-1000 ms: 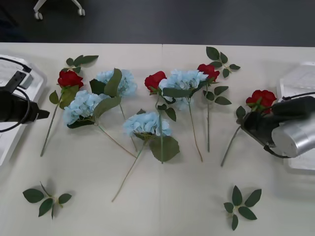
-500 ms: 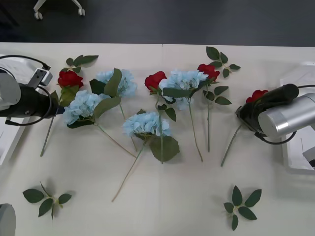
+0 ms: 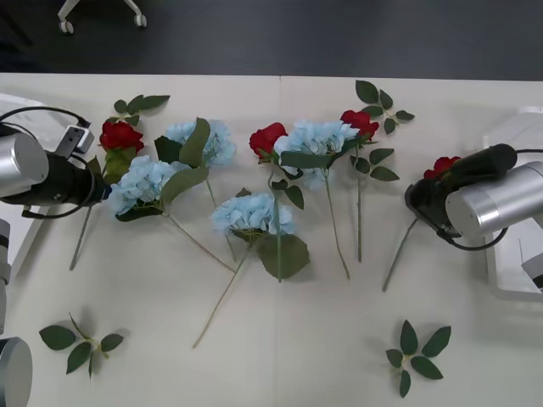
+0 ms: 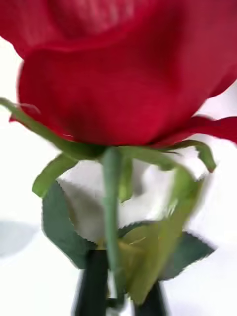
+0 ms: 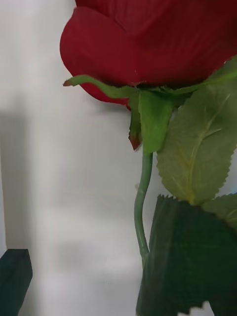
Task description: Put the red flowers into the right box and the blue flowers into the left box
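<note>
Rose (image 4: 123, 74) stem sits pinched between right hand (image 4: 118, 301) fingers.

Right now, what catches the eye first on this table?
A spread of red roses and pale-blue hydrangeas lies across the middle of the table. The right pincer is shut on the stem of the rightmost rose, while the left pincer reaches for the leftmost rose.

Both arms end in a smooth silver-grey cylinder joined to a black wrist section. On the left arm (image 3: 34, 174) thin black cables loop around the wrist, and a small grey-and-black block sits on top. The right arm (image 3: 488, 199) has a black cable curling beneath its cylinder. The fingers (image 4: 94, 286) are black.
</note>
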### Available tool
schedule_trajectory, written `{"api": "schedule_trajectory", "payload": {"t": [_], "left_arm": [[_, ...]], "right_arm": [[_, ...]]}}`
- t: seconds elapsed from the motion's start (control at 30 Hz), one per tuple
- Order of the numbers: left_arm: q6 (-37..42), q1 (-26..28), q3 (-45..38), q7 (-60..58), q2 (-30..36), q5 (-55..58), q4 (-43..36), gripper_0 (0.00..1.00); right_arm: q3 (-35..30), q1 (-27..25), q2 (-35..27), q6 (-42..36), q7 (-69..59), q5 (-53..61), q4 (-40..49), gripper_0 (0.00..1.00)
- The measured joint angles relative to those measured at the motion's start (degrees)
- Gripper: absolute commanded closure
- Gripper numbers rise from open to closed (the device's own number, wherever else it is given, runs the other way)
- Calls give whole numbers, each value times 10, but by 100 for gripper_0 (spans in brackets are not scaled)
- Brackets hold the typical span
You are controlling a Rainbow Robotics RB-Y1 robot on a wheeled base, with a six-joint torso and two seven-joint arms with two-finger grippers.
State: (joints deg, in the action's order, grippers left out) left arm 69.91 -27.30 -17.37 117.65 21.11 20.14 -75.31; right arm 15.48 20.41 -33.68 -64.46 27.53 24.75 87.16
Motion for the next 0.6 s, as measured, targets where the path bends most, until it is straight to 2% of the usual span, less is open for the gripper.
{"api": "schedule_trajectory", "payload": {"t": [0.33, 0.37, 0.4, 0.43, 0.47, 0.5, 0.57, 0.6], "left_arm": [[-23, 0, 16, 0, -21, -19, 17, 0], [-23, 0, 16, 0, -25, -23, 18, 4], [-23, 0, 16, 0, -28, -25, 18, 23], [-23, 0, 16, 0, -30, -26, 18, 35], [-23, 0, 16, 0, -31, -27, 18, 71], [-23, 0, 16, 0, -32, -27, 18, 88], [-23, 0, 16, 0, -32, -27, 19, 99], [-23, 0, 16, 0, -32, -27, 19, 100]], "right_arm": [[-7, 0, -2, -4, 31, 21, 3, 100], [-16, 0, -4, -18, 48, 37, 10, 100], [-29, 0, -5, -39, 72, 51, 18, 100], [-46, 0, -5, -61, 98, 63, 29, 100], [-65, 0, -5, -86, 127, 73, 40, 100], [-87, 0, -5, -106, 153, 84, 53, 100], [-130, 0, -8, -137, 186, 108, 79, 100], [-150, 0, -11, -153, 195, 119, 92, 100]]}}
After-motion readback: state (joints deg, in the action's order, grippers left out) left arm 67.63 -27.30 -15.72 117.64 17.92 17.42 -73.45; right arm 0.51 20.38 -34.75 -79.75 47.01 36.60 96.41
